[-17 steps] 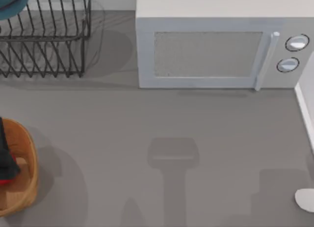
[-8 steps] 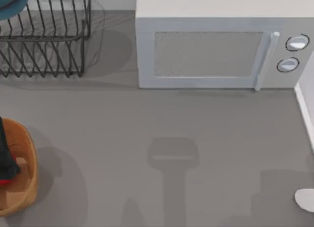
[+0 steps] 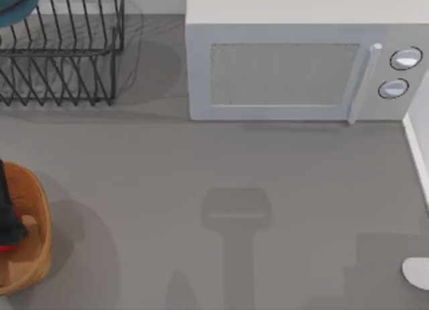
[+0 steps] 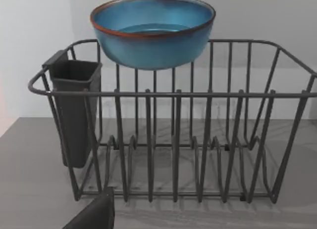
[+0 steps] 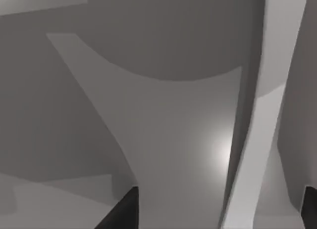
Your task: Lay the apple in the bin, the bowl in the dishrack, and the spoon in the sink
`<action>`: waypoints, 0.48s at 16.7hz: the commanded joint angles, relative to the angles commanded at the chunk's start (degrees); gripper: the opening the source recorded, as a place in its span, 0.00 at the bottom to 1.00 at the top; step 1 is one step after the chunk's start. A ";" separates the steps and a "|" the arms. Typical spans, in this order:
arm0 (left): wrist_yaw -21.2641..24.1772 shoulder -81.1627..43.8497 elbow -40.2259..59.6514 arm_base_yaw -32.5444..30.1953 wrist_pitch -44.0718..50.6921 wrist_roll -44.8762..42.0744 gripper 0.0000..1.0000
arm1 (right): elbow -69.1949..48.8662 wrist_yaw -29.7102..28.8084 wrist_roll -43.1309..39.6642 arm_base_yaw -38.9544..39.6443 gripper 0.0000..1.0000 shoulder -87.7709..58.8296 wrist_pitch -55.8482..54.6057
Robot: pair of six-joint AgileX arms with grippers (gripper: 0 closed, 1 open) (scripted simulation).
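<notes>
bowl (image 4: 152,31): on dishrack (image 4: 173,140), far-left corner | apple (image 3: 8,247): in bin (image 3: 37,256), left edge | spoon (image 3: 417,272): right edge, pending | grippers: cannot tell

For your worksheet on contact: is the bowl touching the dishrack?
Touching. In the left wrist view the bowl sits on the dishrack's upright wires, with no gap beneath it.

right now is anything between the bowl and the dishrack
Nothing visible. The bowl sits at the top of the dishrack, with only the rack's own wires below it.
</notes>
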State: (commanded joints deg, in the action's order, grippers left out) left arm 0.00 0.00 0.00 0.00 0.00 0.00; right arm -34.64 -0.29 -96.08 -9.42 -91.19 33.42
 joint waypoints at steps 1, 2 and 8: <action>0.00 0.00 0.00 0.00 0.00 0.00 1.00 | 0.00 0.00 0.00 0.00 0.00 0.00 0.00; 0.00 0.00 0.00 0.00 0.00 0.00 1.00 | 0.00 0.00 0.00 0.00 0.00 0.00 0.00; 0.00 0.00 0.00 0.00 0.00 0.00 1.00 | -2.52 -0.99 2.46 0.32 0.00 4.11 6.52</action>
State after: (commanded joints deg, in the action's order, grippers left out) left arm 0.00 0.00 0.00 0.00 0.00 0.00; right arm -37.16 -1.29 -93.63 -9.09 -87.08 39.94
